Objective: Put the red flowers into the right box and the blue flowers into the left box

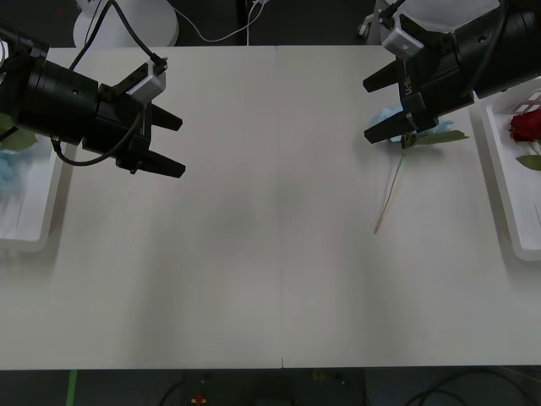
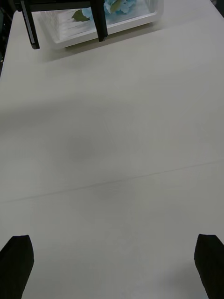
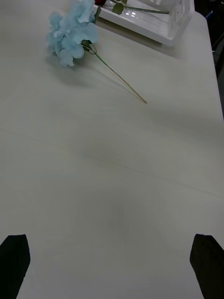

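One blue flower (image 1: 389,114) lies on the table at the right, its bloom under my right gripper (image 1: 366,110), which hovers open above it with nothing between its fingers. The thin stem runs toward the table's front. From the left wrist the same blue flower (image 3: 72,32) lies just before the right box (image 3: 158,32). A red flower (image 1: 526,125) rests in the right box (image 1: 500,182). Another blue flower (image 1: 8,169) sits in the left box (image 1: 34,241). My left gripper (image 1: 182,147) hangs open over bare table beside that box.
The white table runs wide and bare between the two arms. In the right wrist view my left gripper (image 2: 69,43) stands before the left box (image 2: 116,21), which holds a blue flower (image 2: 116,5). Cables and a white base lie beyond the far edge.
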Controlling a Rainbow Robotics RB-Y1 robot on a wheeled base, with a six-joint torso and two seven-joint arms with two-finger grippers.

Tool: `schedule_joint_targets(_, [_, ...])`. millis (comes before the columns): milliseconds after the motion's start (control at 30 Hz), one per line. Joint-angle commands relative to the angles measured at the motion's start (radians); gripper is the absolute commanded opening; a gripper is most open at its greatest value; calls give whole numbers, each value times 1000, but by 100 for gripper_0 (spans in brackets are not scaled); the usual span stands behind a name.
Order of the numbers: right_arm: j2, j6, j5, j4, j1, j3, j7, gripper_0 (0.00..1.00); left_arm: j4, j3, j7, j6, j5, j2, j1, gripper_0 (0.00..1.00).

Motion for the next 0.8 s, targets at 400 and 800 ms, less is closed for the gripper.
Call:
schedule_joint_targets(400, [13,-1,2,-9,86,29,7,100,-25,18,-68,9,15,-10,-53,100])
schedule_joint_targets(800, [10,61,66,-43,78,-92,7,100,-25,18,-68,9,15,-10,-53,100])
